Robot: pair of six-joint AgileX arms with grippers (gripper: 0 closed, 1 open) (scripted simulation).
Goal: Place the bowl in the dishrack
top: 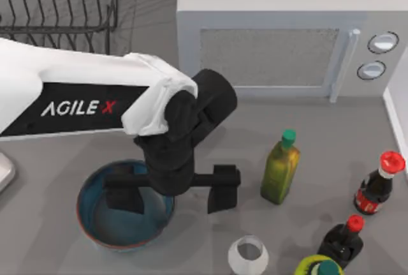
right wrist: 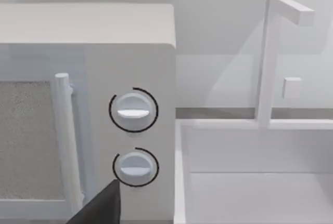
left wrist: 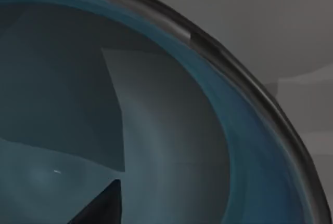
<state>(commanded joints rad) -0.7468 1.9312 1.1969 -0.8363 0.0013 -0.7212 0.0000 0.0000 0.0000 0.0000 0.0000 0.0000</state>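
The jaws of the left gripper [top: 172, 192] are standing wide apart, one dark finger [top: 125, 192] hanging inside the bowl [top: 102, 224] and the other outside its rim on the right, so that the near wall of the bowl is lying between them with nothing clamped. The bowl, blue with a thin reddish rim, is sitting on the grey surface [top: 51, 166] in the lower left of the top view, well apart from the dishrack [top: 57, 7], whose black wire bars are standing in the upper left corner of the frame. The white left arm is reaching in from the left edge and bending down over the bowl. In the left wrist view the blue inside of the bowl [left wrist: 171, 146] is curving across the frame, with a dark fingertip [left wrist: 101, 208] poking up at the bottom edge. A white microwave [top: 280, 26] is sitting along the upper middle of the top view, and to the right of the bowl a green-capped bottle [top: 280, 168], two red-capped dark bottles [top: 379, 185] and a small white cup [top: 248, 254] are standing on the surface. The right wrist view is looking at the microwave's two dials [right wrist: 133, 110] and a white sink [right wrist: 250, 182] beside it, with a dark fingertip [right wrist: 104, 208] at the bottom edge; whether the right jaws are apart or together I cannot tell.
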